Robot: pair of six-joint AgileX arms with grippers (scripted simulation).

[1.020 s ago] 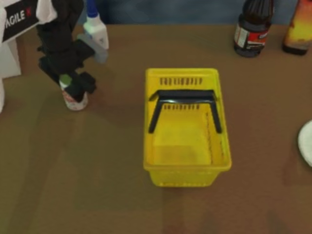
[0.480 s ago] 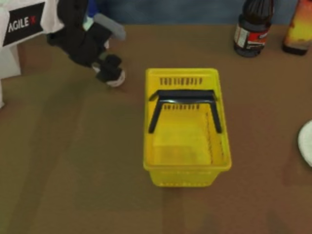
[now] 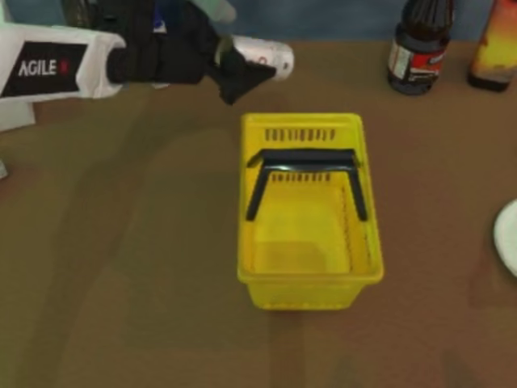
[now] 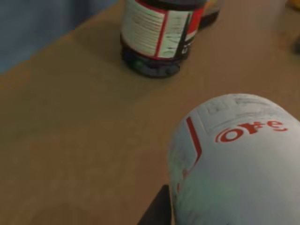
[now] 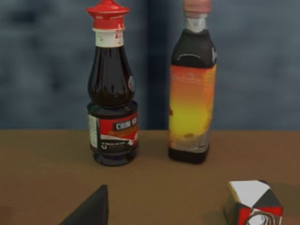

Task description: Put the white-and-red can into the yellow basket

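**Up high: your left gripper holds the can past the basket's far end**

Look at the top view. Your left gripper (image 3: 242, 71) is near the far edge of the table, a bit left of the middle. Its two dark fingers are squeezed on the white-and-red can (image 3: 262, 56). The can lies on its side in the grip and sticks out to the right. It is off the table, just past the far end of the yellow basket (image 3: 310, 279), and it is not over the basket's opening.

The basket sits in the middle of the table. Its dark handle (image 3: 305, 158) is folded across the far half. Nothing can be seen inside it.

In the left wrist view the can (image 4: 239, 164) fills the near corner. You can see red letters on its white side. One dark fingertip (image 4: 157, 211) shows right beside it. Farther off stands the dark sauce bottle (image 4: 159, 35).

That dark sauce bottle (image 3: 418, 47) is at the far right of the table. An orange bottle (image 3: 493, 48) stands just beside it. A white plate (image 3: 507, 236) peeks in at the right edge.

Your right gripper does not show in the top view. In the right wrist view only a dark tip (image 5: 89, 211) shows, so you cannot tell if it is apart or together. That view also has a small white, red and black box (image 5: 253, 201) on the table.
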